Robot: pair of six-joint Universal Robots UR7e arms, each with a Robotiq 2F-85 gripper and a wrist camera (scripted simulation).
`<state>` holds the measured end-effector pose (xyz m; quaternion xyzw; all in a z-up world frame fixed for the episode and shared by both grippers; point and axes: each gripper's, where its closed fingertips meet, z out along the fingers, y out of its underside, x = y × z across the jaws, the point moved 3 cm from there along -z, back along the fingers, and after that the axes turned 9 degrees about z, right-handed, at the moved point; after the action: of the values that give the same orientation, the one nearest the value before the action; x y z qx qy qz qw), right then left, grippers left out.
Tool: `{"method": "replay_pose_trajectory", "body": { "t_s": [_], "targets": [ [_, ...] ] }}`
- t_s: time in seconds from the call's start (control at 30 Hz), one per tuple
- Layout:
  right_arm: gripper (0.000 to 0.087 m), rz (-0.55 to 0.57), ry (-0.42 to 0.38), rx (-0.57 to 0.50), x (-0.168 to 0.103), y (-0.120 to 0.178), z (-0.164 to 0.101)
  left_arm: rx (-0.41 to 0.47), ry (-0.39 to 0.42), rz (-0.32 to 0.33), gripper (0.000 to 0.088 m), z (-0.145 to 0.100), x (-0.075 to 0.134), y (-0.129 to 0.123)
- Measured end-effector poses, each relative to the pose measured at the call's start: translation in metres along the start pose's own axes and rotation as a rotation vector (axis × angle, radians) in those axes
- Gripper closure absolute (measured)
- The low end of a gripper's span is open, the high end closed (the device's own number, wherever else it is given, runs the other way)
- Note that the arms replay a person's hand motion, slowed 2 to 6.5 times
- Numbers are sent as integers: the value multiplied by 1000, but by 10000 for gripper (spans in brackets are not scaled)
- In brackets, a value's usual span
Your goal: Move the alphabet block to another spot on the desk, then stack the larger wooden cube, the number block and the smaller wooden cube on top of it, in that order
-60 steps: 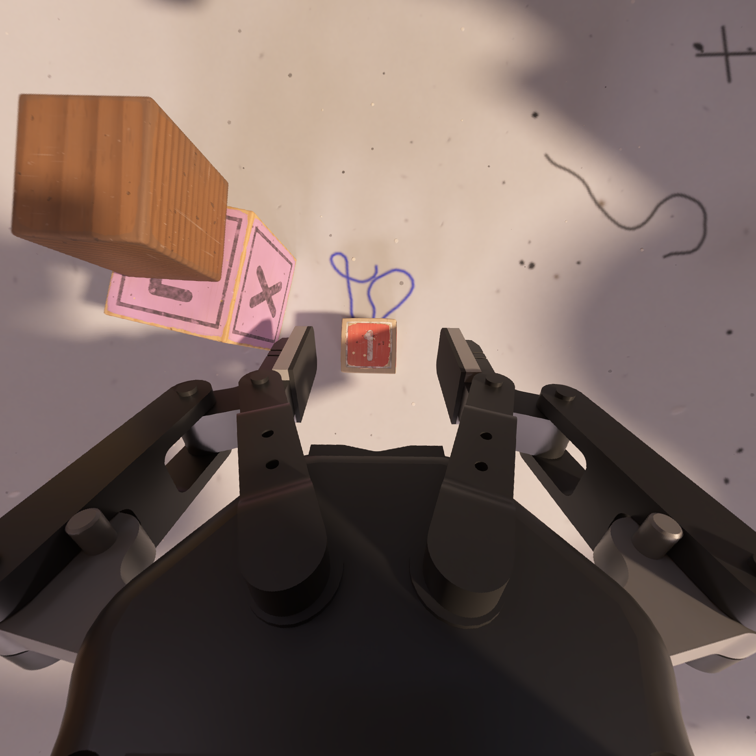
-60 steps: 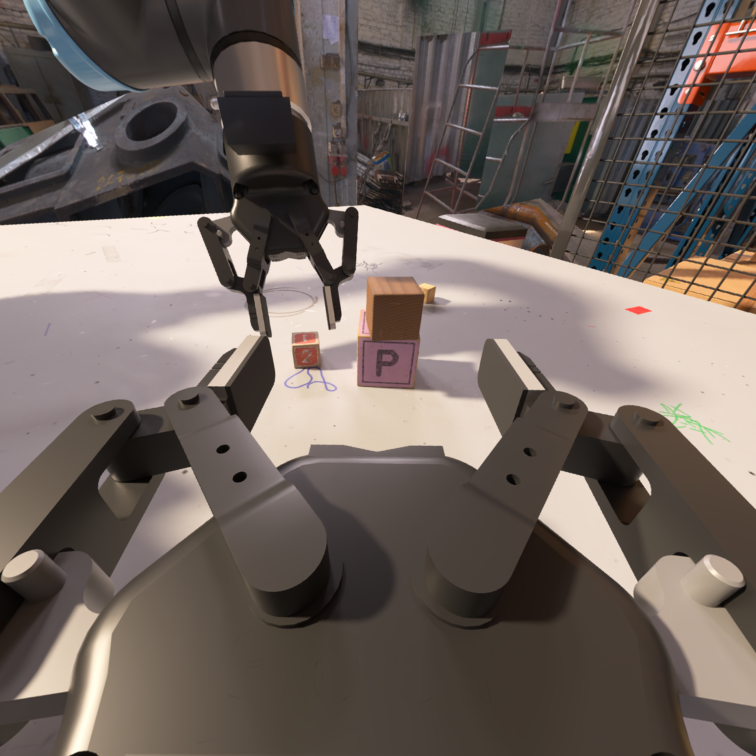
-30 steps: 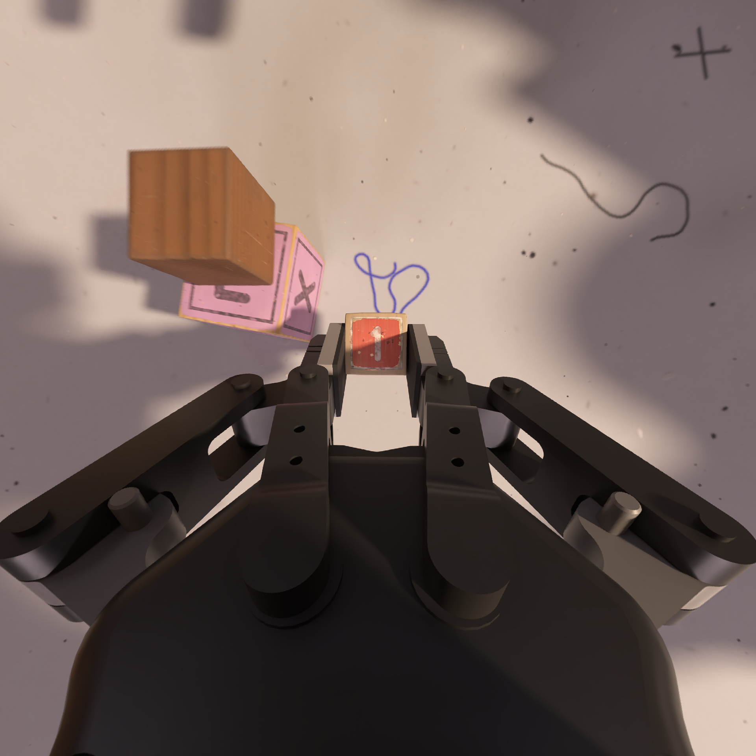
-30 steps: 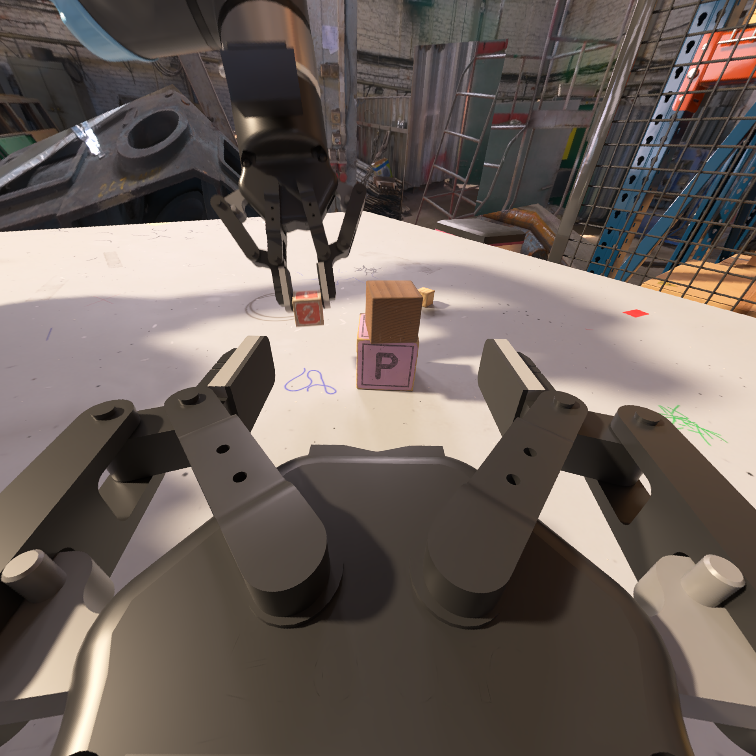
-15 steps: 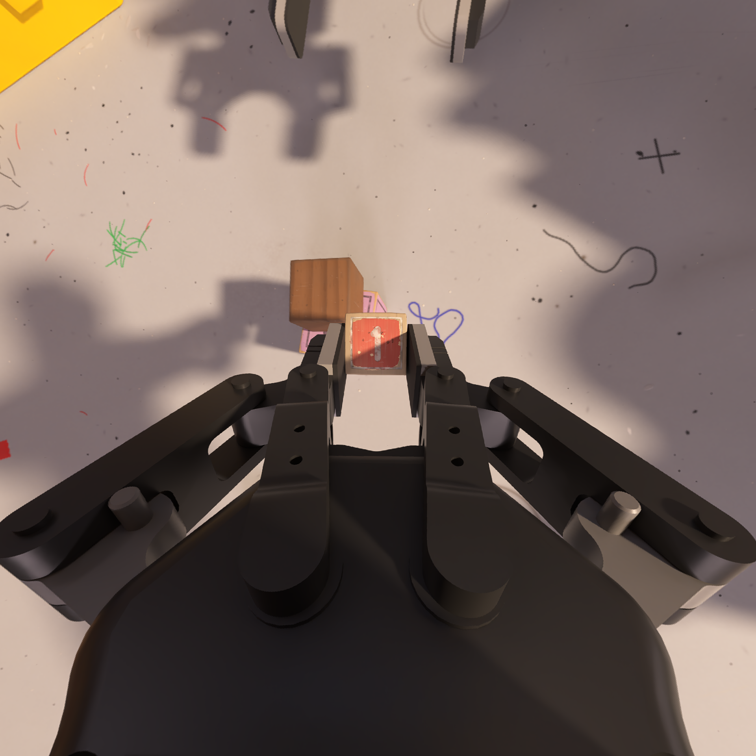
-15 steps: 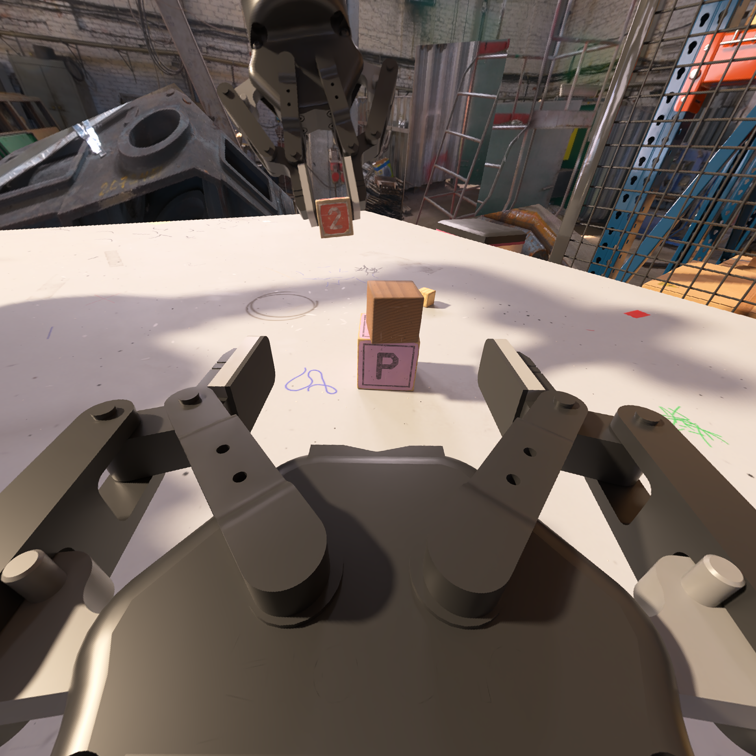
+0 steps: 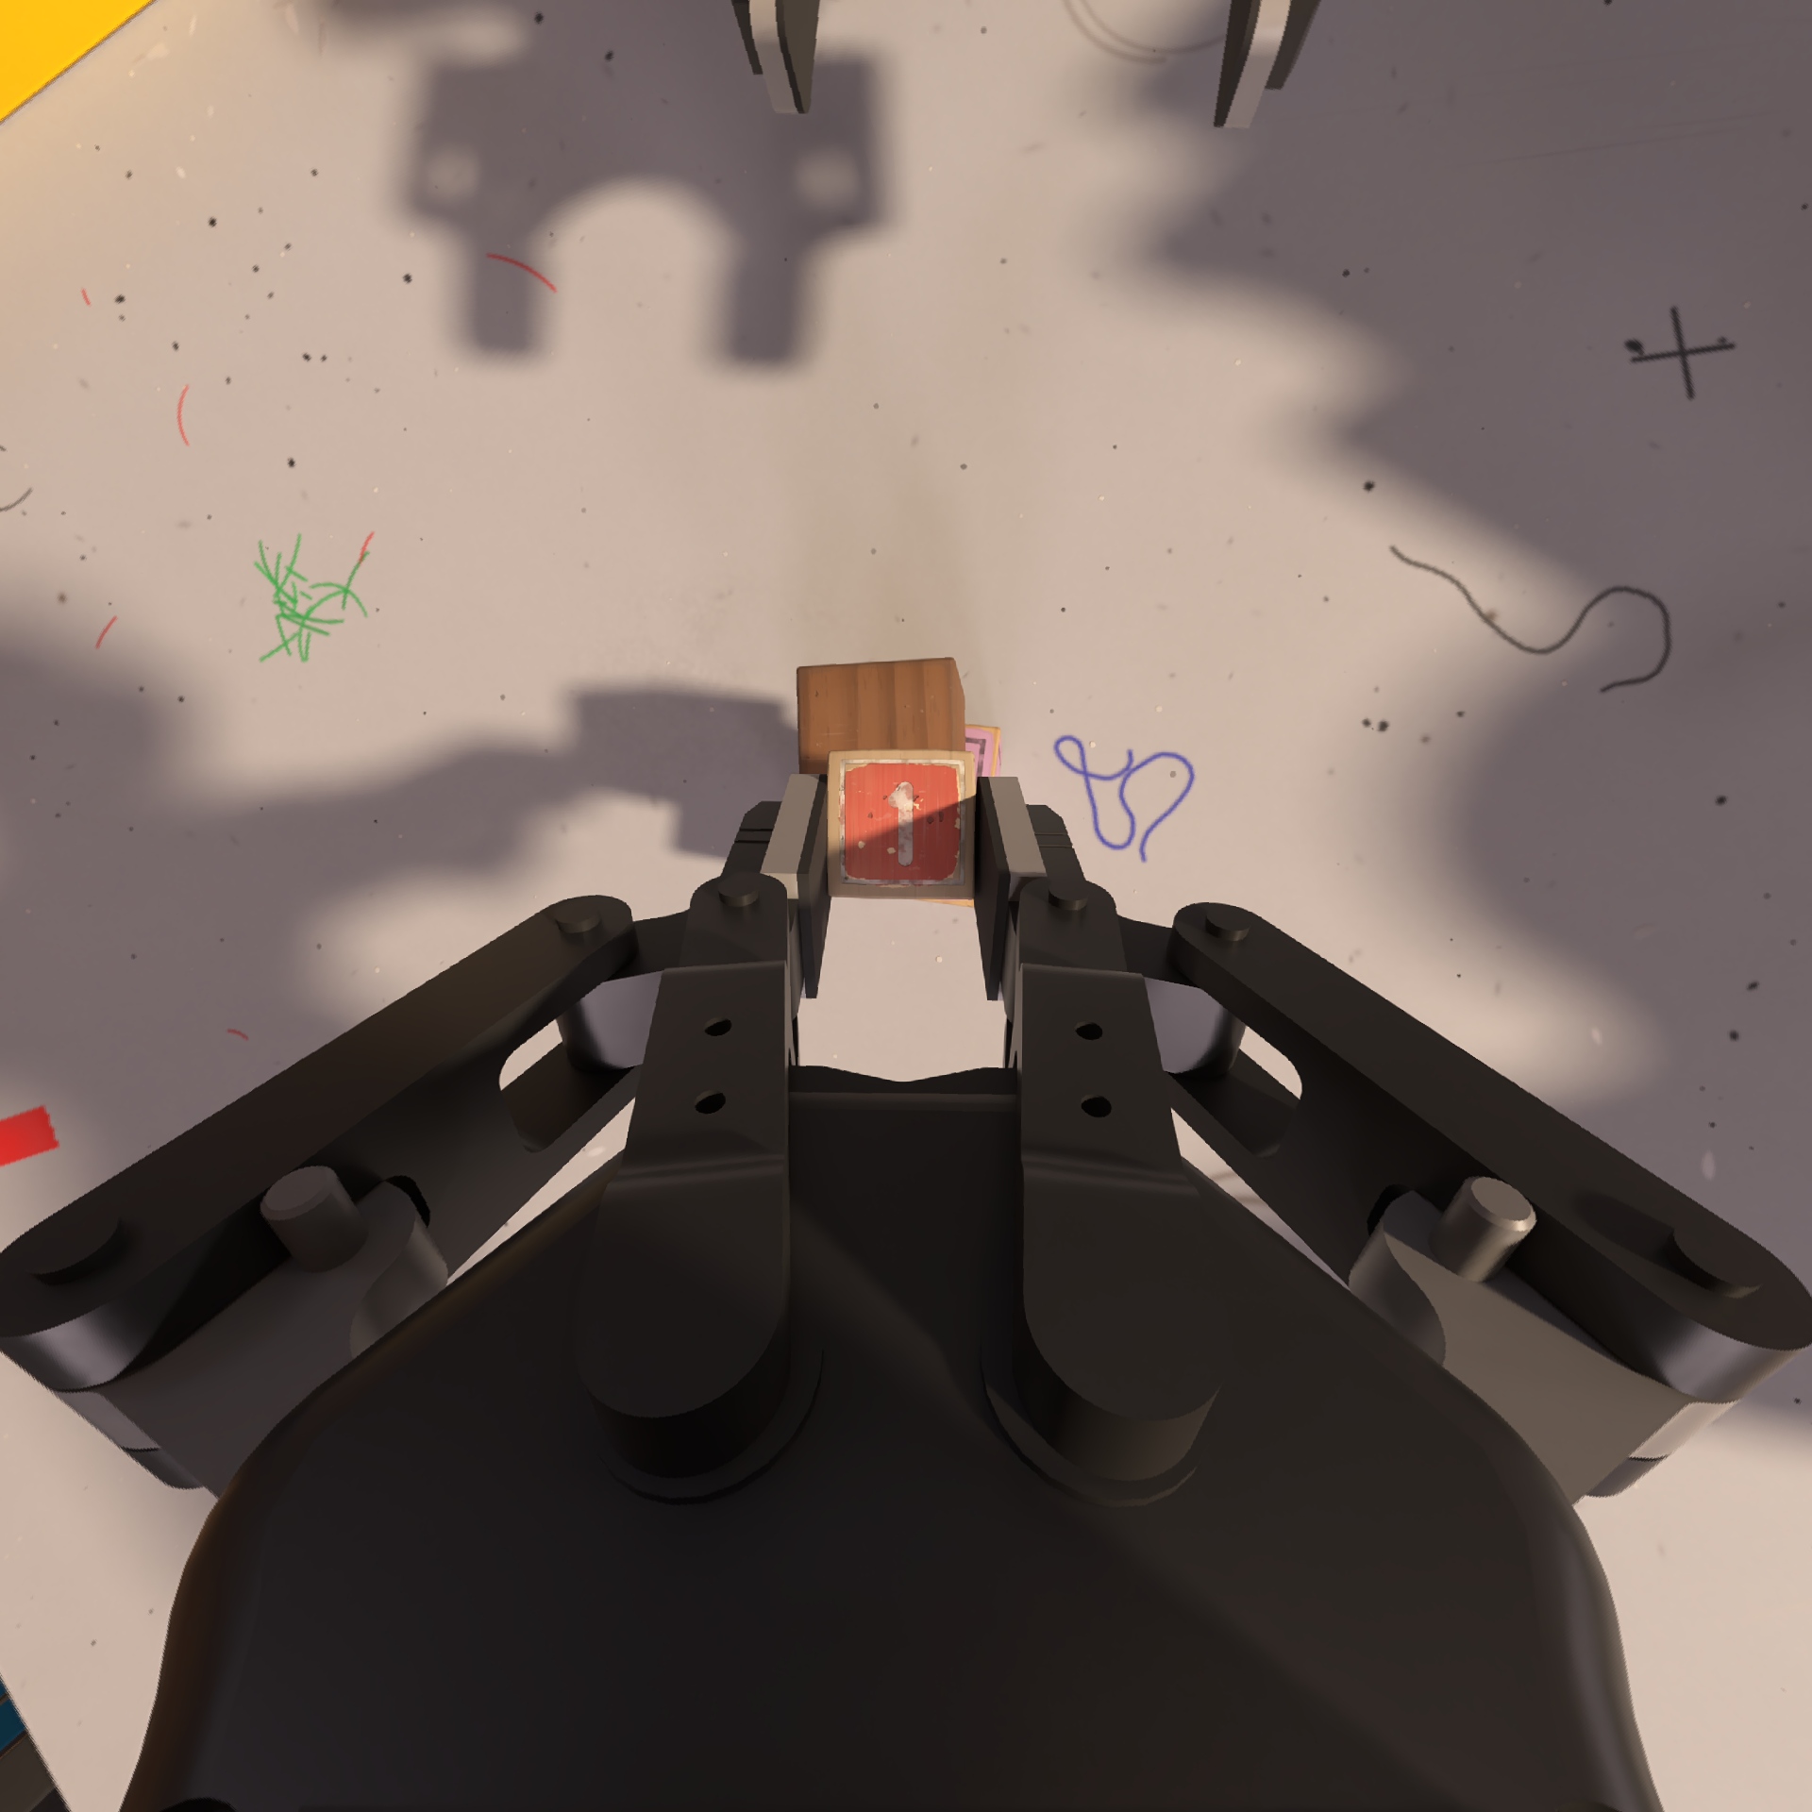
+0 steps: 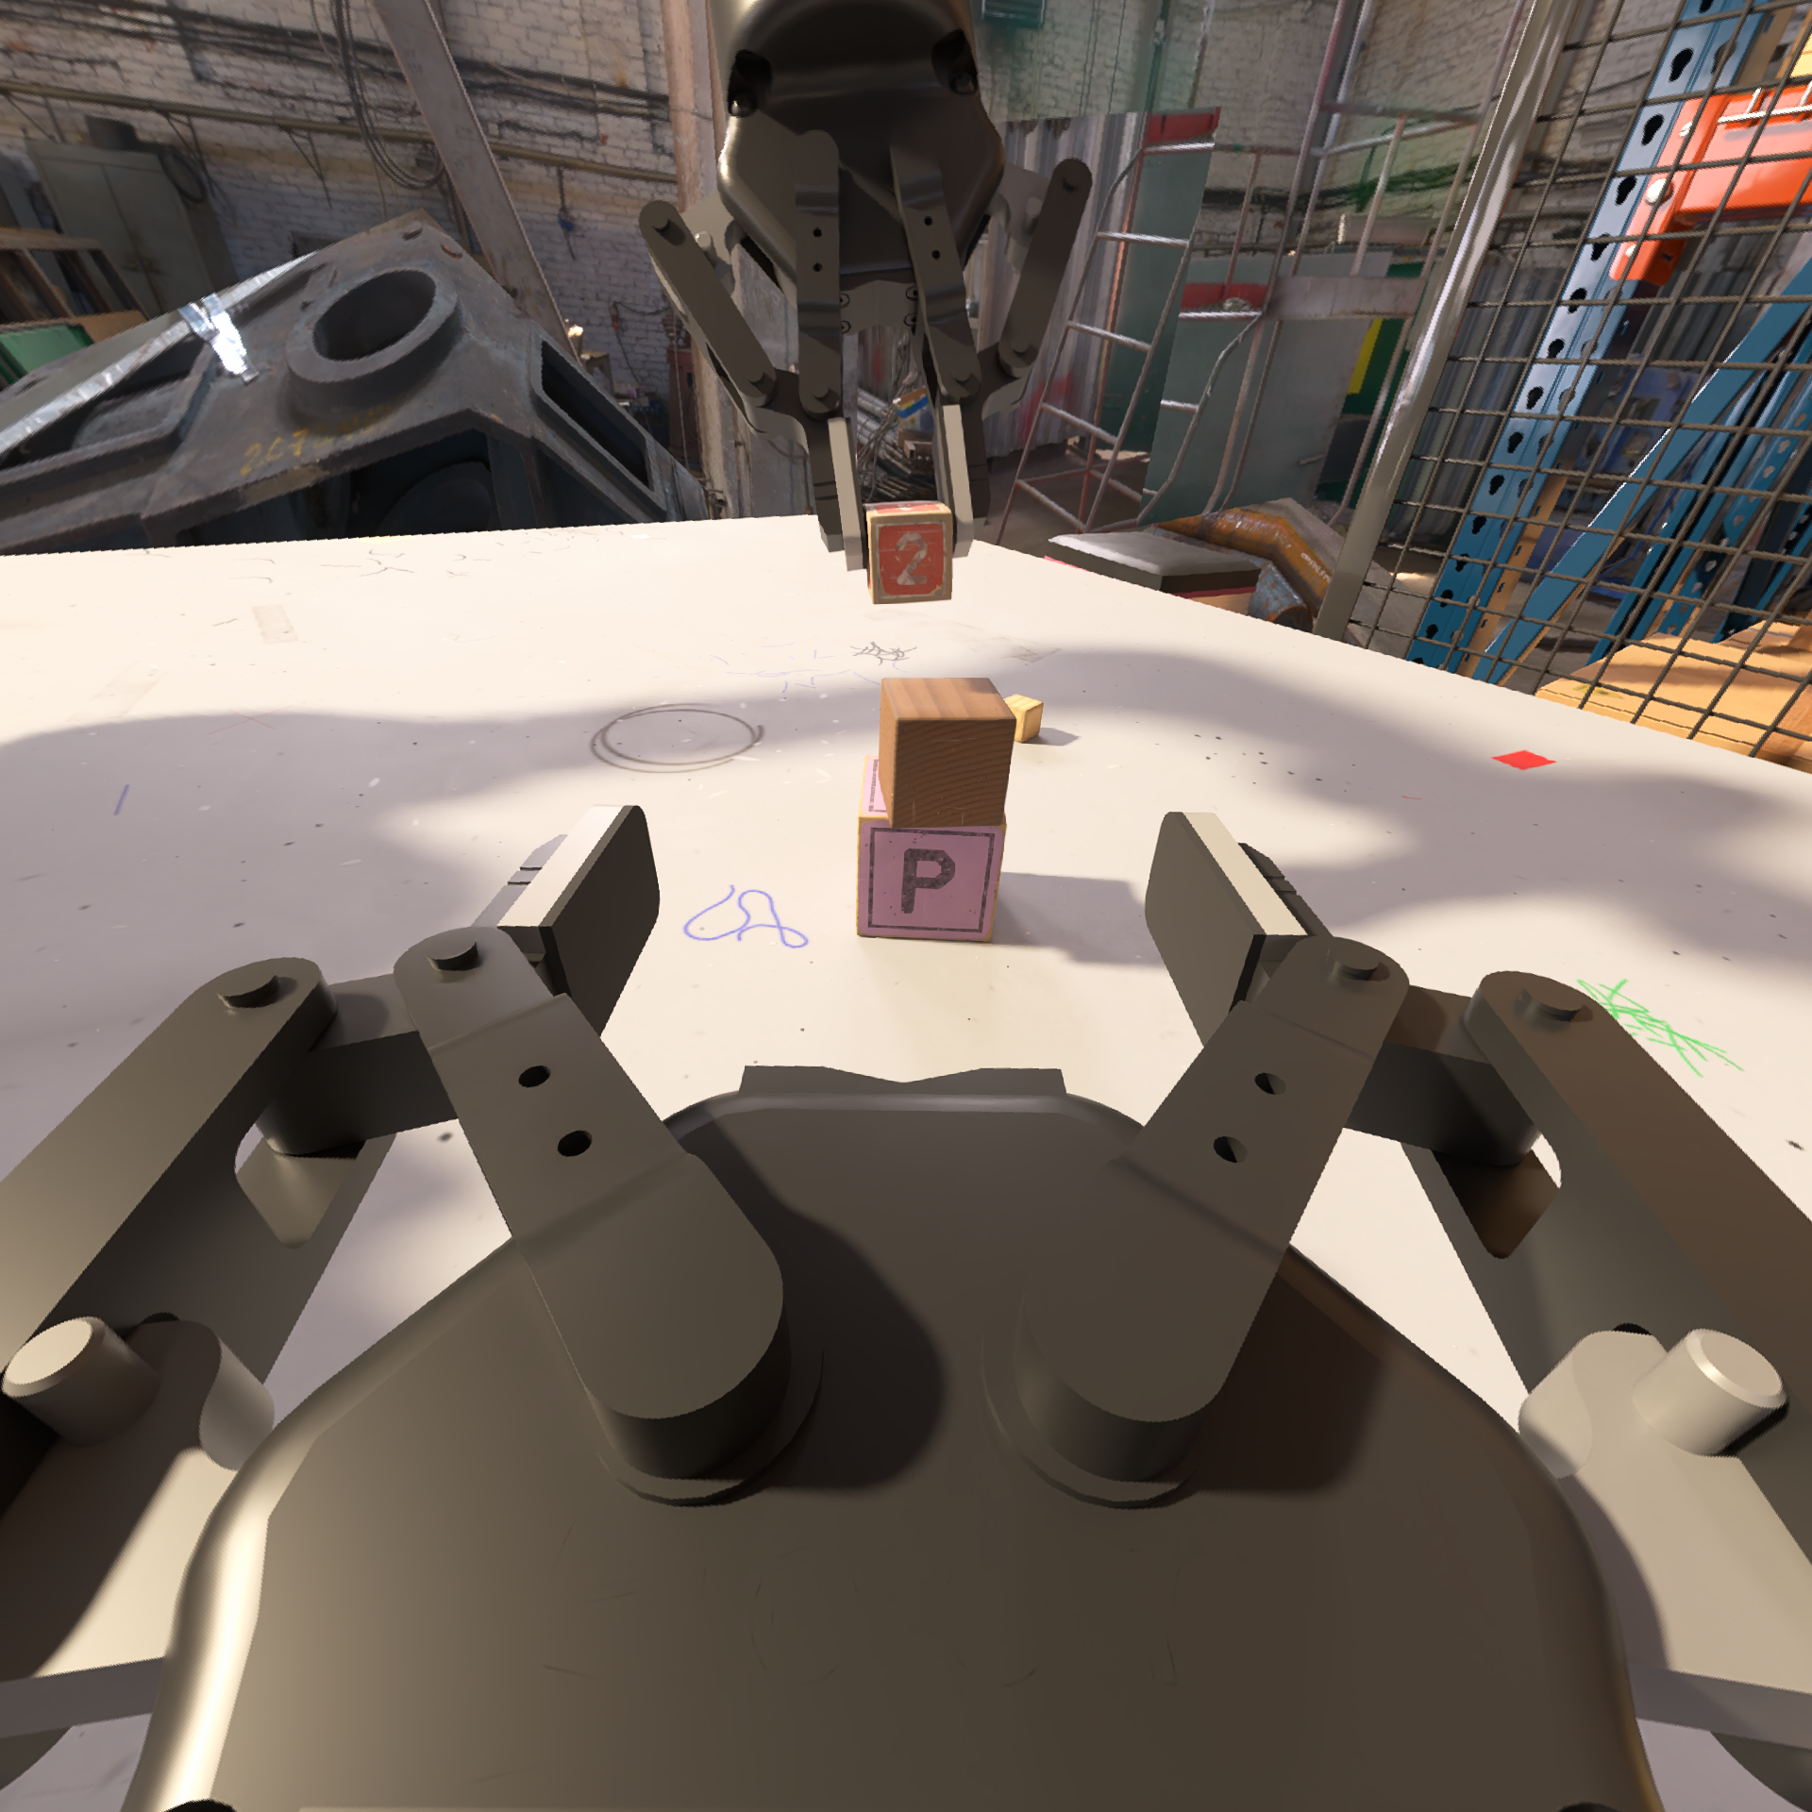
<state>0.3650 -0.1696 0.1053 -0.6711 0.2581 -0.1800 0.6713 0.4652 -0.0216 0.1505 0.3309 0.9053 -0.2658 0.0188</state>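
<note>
My left gripper (image 7: pixel 900 833) is shut on the red number block (image 7: pixel 902 826) and holds it high in the air, almost straight above the stack. It also shows in the right wrist view (image 8: pixel 900 534) with the number block (image 8: pixel 910 564). The larger wooden cube (image 8: pixel 943 750) sits on the pink alphabet block (image 8: pixel 927 880) on the desk; both show below in the left wrist view, the cube (image 7: pixel 878 708) and a sliver of pink (image 7: pixel 982 750). The smaller wooden cube (image 8: pixel 1023 716) lies behind the stack. My right gripper (image 8: pixel 900 882) is open and empty, low in front of the stack.
The white desk (image 8: pixel 294 882) bears pen marks: a blue scribble (image 8: pixel 745 920) left of the stack, a grey circle (image 8: pixel 677 735), a green scribble (image 8: pixel 1657 1025) and a red patch (image 8: pixel 1522 759). A yellow area (image 7: pixel 49 39) shows at the left wrist view's top-left corner.
My left gripper closed on the number block, lifted it off the desk, and has carried it sideways to above the stack. My right gripper has not moved.
</note>
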Motion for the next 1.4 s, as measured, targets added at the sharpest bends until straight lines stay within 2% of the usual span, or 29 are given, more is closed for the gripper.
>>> {"method": "replay_pose_trajectory", "body": {
  "t_s": [0.23, 0.6, 1.4],
  "targets": [
    [20, 3, -2, 5, 0, 0, 0, 25, 23, -15, 618, 9, -7, -1],
    [20, 4, -6, 3, 0, 0, 0, 3, 31, -28, 618, 20, -10, 9],
    [20, 5, -7, 4, 0, -1, 0, 7, 45, -25, 618, 27, -8, 8]
  ]
}}
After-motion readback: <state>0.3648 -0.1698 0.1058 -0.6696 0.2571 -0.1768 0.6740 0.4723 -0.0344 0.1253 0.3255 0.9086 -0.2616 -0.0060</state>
